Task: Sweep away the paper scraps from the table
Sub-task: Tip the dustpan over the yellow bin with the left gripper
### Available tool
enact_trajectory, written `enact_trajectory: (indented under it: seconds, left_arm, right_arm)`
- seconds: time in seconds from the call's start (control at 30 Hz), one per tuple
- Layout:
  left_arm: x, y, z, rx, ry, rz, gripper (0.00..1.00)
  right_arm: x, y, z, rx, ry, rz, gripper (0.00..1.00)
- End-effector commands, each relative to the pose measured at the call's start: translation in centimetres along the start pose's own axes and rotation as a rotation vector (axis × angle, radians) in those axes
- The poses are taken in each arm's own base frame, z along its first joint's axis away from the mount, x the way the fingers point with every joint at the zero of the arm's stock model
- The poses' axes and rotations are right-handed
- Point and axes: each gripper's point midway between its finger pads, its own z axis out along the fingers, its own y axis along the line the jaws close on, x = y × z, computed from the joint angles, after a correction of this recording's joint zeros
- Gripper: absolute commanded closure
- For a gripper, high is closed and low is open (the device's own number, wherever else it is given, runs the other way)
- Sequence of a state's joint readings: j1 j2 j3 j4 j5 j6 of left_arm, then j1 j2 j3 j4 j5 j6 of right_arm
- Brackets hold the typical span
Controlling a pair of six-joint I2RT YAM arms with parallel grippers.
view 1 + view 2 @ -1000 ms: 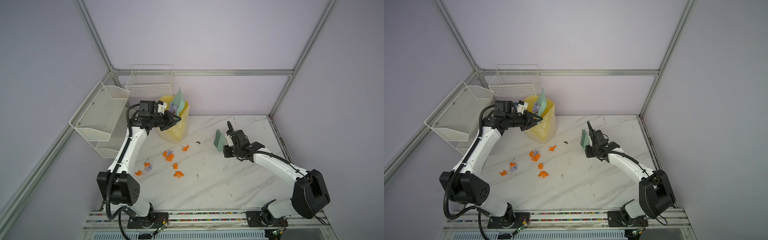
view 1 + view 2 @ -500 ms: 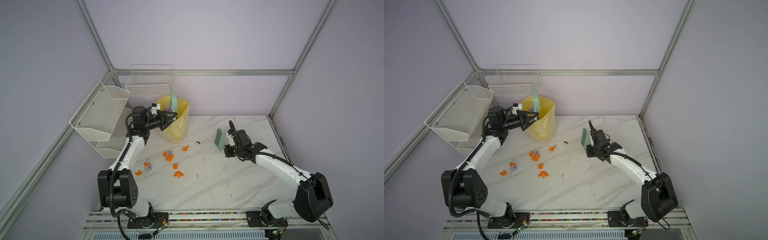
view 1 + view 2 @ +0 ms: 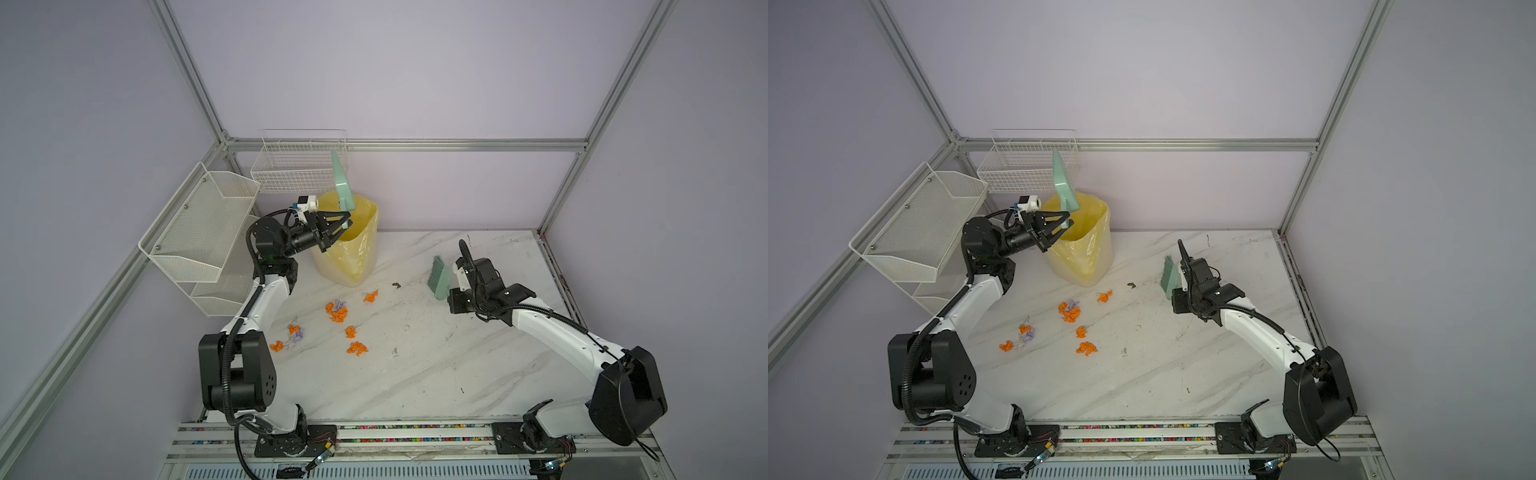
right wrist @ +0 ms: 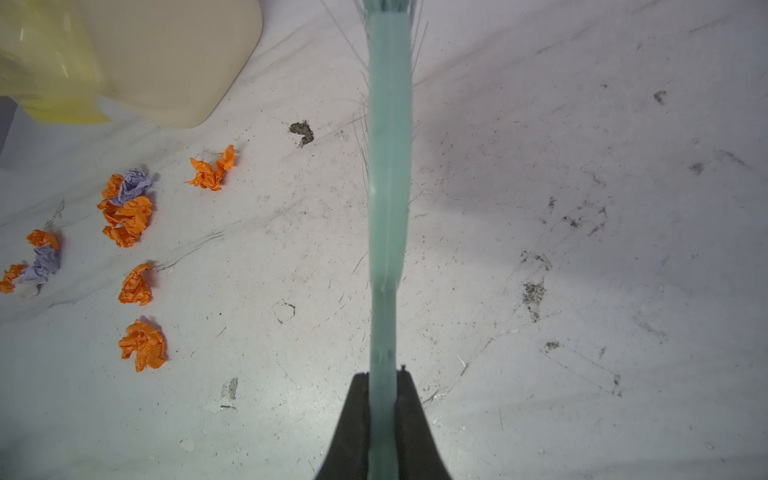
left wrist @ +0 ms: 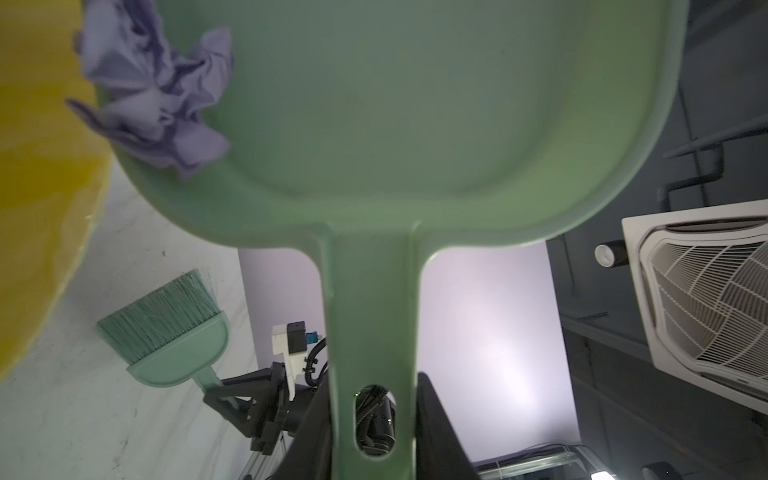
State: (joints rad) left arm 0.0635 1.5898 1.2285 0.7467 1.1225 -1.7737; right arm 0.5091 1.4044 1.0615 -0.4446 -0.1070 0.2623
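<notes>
Left gripper [image 3: 347, 221]: clamped on the handle of a green dustpan [image 3: 343, 187]. The wrist view shows the black fingers [image 5: 436, 432] pressed against both sides of the handle. In both top views the pan stands nearly upright, blade uppermost, above the rim of the bin [image 3: 353, 253], which is lined with a yellow bag.

One lilac wad [image 5: 158, 104] sits in the pan at its side edge, next to the yellow liner. The rest of the pan is bare.

Right gripper [image 4: 383, 395]: clamped on the handle of a green brush [image 4: 388, 166], both fingers tight against it. The brush [image 3: 439, 278] is held over the right half of the table [image 3: 457, 365], bristles pointing toward the back wall. Whether the bristles touch the surface cannot be told.

Scraps [image 3: 338, 311]: lying on the table in a loose scatter in front of the bin, left of centre.
- Most are orange, a few lilac.
- The largest clump, orange with one lilac piece [image 4: 126, 208], lies nearest the bin's base.
- A single orange wad lies just right of that clump.
- Two more orange wads lie nearer the front edge.
- A small orange and lilac group lies beside the left arm.
- All are well apart from the brush.

A dark speck [image 4: 302, 131] lies between the scraps and the brush. White wire shelves [image 3: 199, 232] hang at the back left corner. The tabletop carries dark scuff marks.
</notes>
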Motion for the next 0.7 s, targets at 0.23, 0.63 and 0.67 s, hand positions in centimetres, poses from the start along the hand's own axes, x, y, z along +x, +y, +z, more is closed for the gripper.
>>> enact_trajectory:
  seconds: [0.23,0.63,0.67]
  left_arm:
    - [1.1,-1.6,-0.8,0.183,0.062,-0.001,1.0]
    - [1.4,-2.4,-0.8,0.179,0.072,0.037,1.0]
    - [1.5,-2.4,-0.8,0.172,0.074,0.043,1.0]
  right_arm:
    - [-1.0,0.7,-0.6,-0.034,-0.02,0.03,1.0]
    - [-0.6,0.7,0.1,-0.039,-0.011,0.023,1.0]
    - [-0.6,0.7,0.2,-0.04,-0.008,0.022,1.0]
